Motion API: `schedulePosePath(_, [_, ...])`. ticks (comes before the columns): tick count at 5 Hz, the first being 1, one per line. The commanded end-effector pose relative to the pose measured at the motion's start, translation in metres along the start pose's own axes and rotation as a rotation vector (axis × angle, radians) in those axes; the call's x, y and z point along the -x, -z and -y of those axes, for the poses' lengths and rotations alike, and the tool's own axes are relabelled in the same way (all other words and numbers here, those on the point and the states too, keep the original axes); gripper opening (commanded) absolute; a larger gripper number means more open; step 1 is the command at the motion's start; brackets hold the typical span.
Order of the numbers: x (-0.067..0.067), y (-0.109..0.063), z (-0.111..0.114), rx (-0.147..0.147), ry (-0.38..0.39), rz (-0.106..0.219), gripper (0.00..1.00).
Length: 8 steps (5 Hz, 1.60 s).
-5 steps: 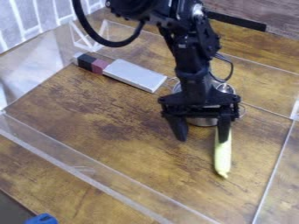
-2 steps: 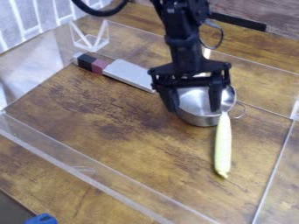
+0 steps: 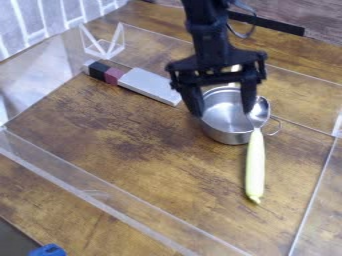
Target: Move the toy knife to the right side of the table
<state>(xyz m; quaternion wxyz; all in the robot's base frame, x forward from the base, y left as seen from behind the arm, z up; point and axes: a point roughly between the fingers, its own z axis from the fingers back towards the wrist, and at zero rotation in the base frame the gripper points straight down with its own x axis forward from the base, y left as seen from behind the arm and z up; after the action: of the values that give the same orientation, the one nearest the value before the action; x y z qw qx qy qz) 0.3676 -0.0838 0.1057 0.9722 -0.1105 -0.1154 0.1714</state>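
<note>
The toy knife lies with its handle end on the table at the right, a slim yellow-green stick with its silver end up on the pot's rim. My gripper hangs above the round steel pot, up and left of the knife. Its two dark fingers stand wide apart and open, with nothing between them. Knife and gripper are apart.
A flat grey slab with a red-and-black end lies at the left back. Low clear acrylic walls edge the tabletop, and a clear stand sits in the back left corner. The pot's small ring handle points right.
My gripper has risen from just over the knife's upper end and moved up and left above the pot, staying open. The pot is uncovered now. The knife has not moved.
</note>
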Motion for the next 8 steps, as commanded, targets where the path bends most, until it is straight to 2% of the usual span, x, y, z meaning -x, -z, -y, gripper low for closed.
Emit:
schedulePosePath(1, [0.005,-0.016,0.013,0.057,0.067,0.056,1.0])
schedulePosePath(3, [-0.003,-0.005,0.006,0.027,0.024,0.064,1.0])
schedulePosePath(4, [-0.004,0.01,0.006,0.016,0.02,0.059,1.0])
schedulePosePath(5, [-0.011,0.017,0.005,0.009,0.008,0.054,1.0])
schedulePosePath(6, [-0.013,-0.001,0.007,-0.005,-0.032,0.052,1.0])
schedulePosePath(8, [-0.015,-0.013,0.012,-0.009,-0.079,0.052,1.0])
